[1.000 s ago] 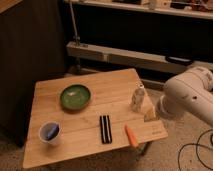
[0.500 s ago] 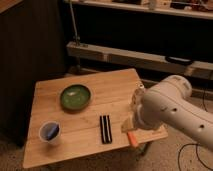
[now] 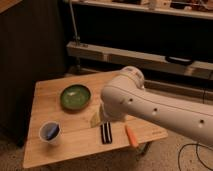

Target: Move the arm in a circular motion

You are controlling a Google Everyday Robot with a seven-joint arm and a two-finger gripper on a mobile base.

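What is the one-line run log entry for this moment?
arm: stretched across wooden table | gripper: at arm tip, between green bowl and black bar | white cup: on table

- Round green bowl behind white paper cup on wooden tabletop.
- Black rectangular bar left of orange stick.
- Cream gripper under white arm, just behind bar.

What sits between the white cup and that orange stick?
A black striped block lies between cup and stick in the camera view; the arm holds its end effector by the block's far end.
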